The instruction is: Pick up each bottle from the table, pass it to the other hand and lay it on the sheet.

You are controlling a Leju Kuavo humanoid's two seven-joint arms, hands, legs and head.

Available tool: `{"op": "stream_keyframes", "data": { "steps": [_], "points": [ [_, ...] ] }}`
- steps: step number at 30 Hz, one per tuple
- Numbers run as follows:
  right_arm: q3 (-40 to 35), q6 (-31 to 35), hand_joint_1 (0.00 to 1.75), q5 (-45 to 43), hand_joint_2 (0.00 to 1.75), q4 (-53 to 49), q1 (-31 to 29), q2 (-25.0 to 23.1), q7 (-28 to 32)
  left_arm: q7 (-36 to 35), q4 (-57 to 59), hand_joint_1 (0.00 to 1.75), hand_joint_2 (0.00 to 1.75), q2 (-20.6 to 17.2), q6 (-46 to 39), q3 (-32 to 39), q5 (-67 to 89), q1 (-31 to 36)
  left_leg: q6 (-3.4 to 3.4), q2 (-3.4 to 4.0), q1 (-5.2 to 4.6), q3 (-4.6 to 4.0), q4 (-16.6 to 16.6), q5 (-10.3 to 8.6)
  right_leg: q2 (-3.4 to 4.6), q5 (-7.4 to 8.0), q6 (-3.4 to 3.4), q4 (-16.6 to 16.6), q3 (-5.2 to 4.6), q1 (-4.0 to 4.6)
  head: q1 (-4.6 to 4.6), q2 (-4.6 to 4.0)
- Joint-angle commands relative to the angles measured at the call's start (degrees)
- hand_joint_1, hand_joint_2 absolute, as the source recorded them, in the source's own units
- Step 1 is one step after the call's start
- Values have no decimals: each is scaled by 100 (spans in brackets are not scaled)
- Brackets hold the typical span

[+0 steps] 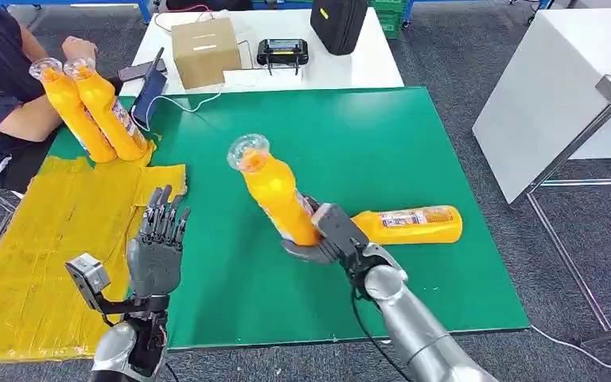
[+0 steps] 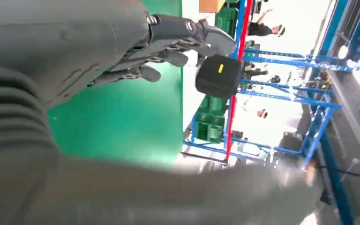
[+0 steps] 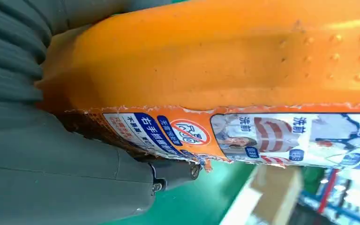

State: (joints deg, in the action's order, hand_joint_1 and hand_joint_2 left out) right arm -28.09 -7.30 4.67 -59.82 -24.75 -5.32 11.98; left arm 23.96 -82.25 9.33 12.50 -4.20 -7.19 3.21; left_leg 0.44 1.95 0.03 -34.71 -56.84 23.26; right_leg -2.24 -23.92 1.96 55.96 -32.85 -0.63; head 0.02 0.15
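Observation:
My right hand (image 1: 330, 235) grips an orange bottle (image 1: 274, 191) by its lower part and holds it above the green table (image 1: 382, 135), tilted with its clear cap up and to the left. Up close the same bottle (image 3: 243, 70) shows its torn label against my right hand (image 3: 51, 173). A second orange bottle (image 1: 410, 224) lies on its side on the table just right of that hand. My left hand (image 1: 157, 239) is raised with fingers apart and nothing in it, beside the yellow sheet (image 1: 56, 239). Its fingers (image 2: 168, 42) spread over the green top.
In front of a person at the far left, two orange bottles (image 1: 91, 107) stand upright at the sheet's far corner. Behind the green table, a white table carries a cardboard box (image 1: 205, 49), a black controller (image 1: 282, 52) and a black case (image 1: 337, 24). Another white table (image 1: 557, 87) stands at the right.

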Motion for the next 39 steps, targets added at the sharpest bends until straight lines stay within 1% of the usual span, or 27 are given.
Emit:
{"op": "stream_keyframes", "data": {
  "steps": [1, 3, 5, 7, 10, 15, 16, 17, 19, 20, 21, 24, 25, 26, 29, 32, 33, 34, 35, 36, 37, 39],
  "points": [
    [-474, 538, 175, -148, 175, 1379, -1031, -899, -87, -33, -68, 0, 175, 111, -96, -308, -48, 180, -4, -2, 4, 2, -6, 11, 31, -6, -5, 2, 3, 1, 0, 0],
    [-485, 567, 175, -138, 175, 1491, -1103, -967, -87, -41, -93, 0, 175, 152, -158, -339, -29, 203, -2, -11, -2, -13, -4, 4, 15, -2, -3, 3, -11, -3, 2, 0],
    [-465, 615, 175, -141, 175, 1625, -1155, -1013, -89, -35, -106, 0, 175, 155, -158, -354, -30, 204, -6, -22, 3, -6, -14, 13, 25, -11, -8, 7, 1, 1, 0, 2],
    [-461, 708, 175, -115, 175, 1944, -1276, -1185, -63, 73, -130, 0, 175, 210, -321, -417, 104, 272, -3, -23, -3, -13, -3, 4, 7, -4, -4, -1, -8, -3, 2, 0],
    [-630, 776, 175, -81, 175, 2396, -1434, -1468, -37, 92, -104, 0, 175, 232, -470, -506, 238, 383, -6, -23, 0, -13, -10, 8, 13, -7, -8, 5, -9, 0, 0, 0],
    [-1949, 923, 175, -570, 175, 2363, -1403, -1468, -149, 328, -131, 0, 175, 138, -898, -524, 803, 395, -3, -14, -1, -12, -2, 6, 13, -3, -4, -1, -11, 0, 0, 0],
    [-2020, 956, 175, -597, 175, 2331, -1380, -1468, -168, 327, -135, 0, 175, 134, -898, -508, 802, 396, -6, -15, 2, -1, -1, 11, 23, -7, -7, -2, -1, 2, 0, 0],
    [-2153, 971, 175, -637, 175, 2336, -1387, -1468, -180, 335, -144, 0, 175, 135, -905, -485, 818, 388, -5, -20, 2, -2, 0, 10, 16, -8, -6, -3, 0, 1, 0, 0],
    [-2713, 864, 175, -596, 175, 2230, -1325, -1468, -198, 385, -148, 0, 175, 112, -1018, -369, 938, 355, -2, -20, -2, -14, 1, 3, 4, -3, -3, -2, -15, -1, -2, 0],
    [-3025, 866, 175, -575, 175, 2112, -1263, -1468, -235, 386, -133, 0, 175, 105, -1023, -270, 934, 343, -4, -24, 3, -5, -2, 10, 13, -9, -6, -3, -3, 2, 0, 0],
    [-3100, 922, 175, -570, 175, 2053, -1210, -1468, -262, 383, -127, 0, 175, 91, -1028, -246, 936, 344, -3, -13, 1, -11, 1, 7, 15, -4, -4, -5, -11, 1, 2, 0],
    [-3127, 946, 175, -576, 175, 2029, -1197, -1468, -279, 392, -126, 0, 175, 87, -1023, -236, 937, 340, -4, -17, 2, -12, 2, 8, 13, -6, -6, -6, -9, 2, 0, 0],
    [-3158, 961, 175, -597, 175, 2044, -1222, -1468, -295, 406, -119, 0, 175, 101, -1013, -221, 944, 339, -3, -32, -1, -19, 2, 3, -5, -7, -5, -3, -14, -2, 0, 0],
    [-3158, 963, 175, -605, 175, 2067, -1245, -1468, -296, 409, -119, 0, 175, 113, -1010, -220, 944, 340, -5, -44, 3, -12, -1, 6, -5, -12, -8, -4, -3, 2, 0, 0],
    [-3204, 903, 175, -588, 175, 2096, -1274, -1468, -266, 409, -121, 0, 175, 125, -1009, -213, 946, 339, -2, -31, -1, -25, -1, 2, -7, -4, -3, -4, -21, 0, 2, 0],
    [-3929, 682, 175, -306, 175, 1725, -1059, -1468, -260, 484, -114, 0, 175, 79, -1062, 12, 956, 251, -6, -39, 3, -11, -1, 8, -2, -11, -8, -5, -5, 1, 2, 0],
    [-4112, 667, 175, -260, 175, 1604, -989, -1468, -289, 514, -96, 0, 175, 72, -1048, 69, 965, 232, -4, -25, 2, -14, 4, 6, 2, -5, -6, -9, -11, 1, 2, 0],
    [-4280, 654, 175, -212, 175, 1510, -938, -1468, -320, 536, -75, 0, 175, 77, -1035, 127, 970, 214, -7, -29, 4, -3, 5, 11, 8, -10, -9, -10, 1, 3, 2, 0],
    [-4440, 641, 175, -176, 175, 1421, -887, -1468, -351, 553, -32, 0, 175, 76, -1004, 174, 980, 209, -5, -20, 1, -11, 3, 9, 8, -7, -6, -8, -8, 1, 0, 0],
    [-4543, 628, 175, -145, 175, 1383, -865, -1468, -370, 559, 4, 0, 175, 79, -991, 206, 991, 211, -8, -25, 7, 1, 4, 15, 15, -13, -10, -10, 6, 5, 0, 0],
    [-4630, 613, 175, -108, 175, 1357, -847, -1468, -378, 560, 47, 0, 175, 73, -983, 231, 1009, 217, -5, -29, 3, -15, 3, 7, -2, -9, -6, -8, -10, 2, 0, 0],
    [-4753, 578, 175, -13, 175, 1327, -813, -1468, -363, 563, 146, 0, 175, 80, -986, 323, 1012, 244, -6, -45, 5, -10, 5, 7, -13, -13, -8, -10, -3, 4, 2, 0]
  ]
}}
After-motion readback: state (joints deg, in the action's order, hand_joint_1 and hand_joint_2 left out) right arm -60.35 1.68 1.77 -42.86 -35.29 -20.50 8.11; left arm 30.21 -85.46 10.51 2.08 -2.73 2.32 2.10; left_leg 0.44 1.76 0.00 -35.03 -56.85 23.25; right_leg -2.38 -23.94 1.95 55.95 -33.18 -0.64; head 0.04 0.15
